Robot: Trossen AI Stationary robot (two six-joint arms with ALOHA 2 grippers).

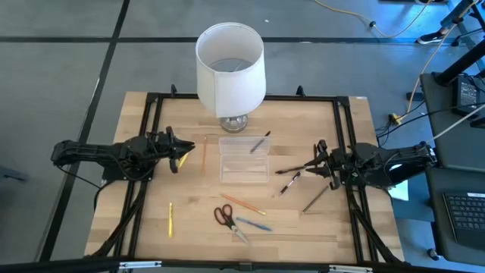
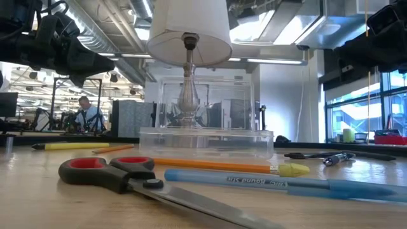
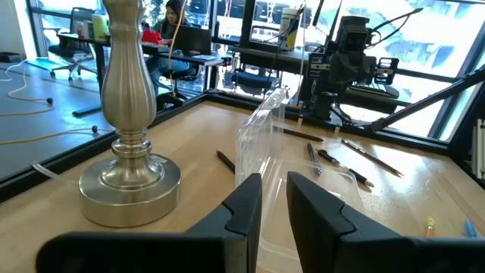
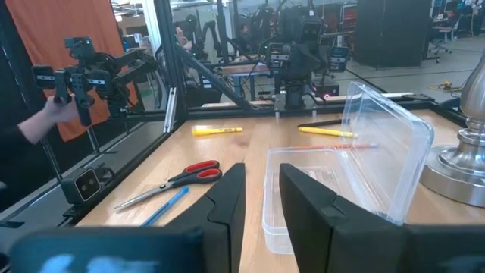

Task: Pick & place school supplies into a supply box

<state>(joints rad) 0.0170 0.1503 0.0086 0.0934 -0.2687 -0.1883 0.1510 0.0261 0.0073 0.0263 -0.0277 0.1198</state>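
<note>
Scissors lie nearest us, by the counter's front edge. We see both grippers, left gripper and right gripper, slightly parted and empty. A dark pen lies just beside the right one, axis running diagonally toward the supply box.

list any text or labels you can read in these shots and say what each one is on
Blue pen, low view: a line of dark print runs along the barrel and appears right side up; too blurred to read with confidence.
Yellow marker, right wrist view: faint dark marks on the barrel, too small to read.
Scissors, supply box, lamp: no lettering visible.
</note>
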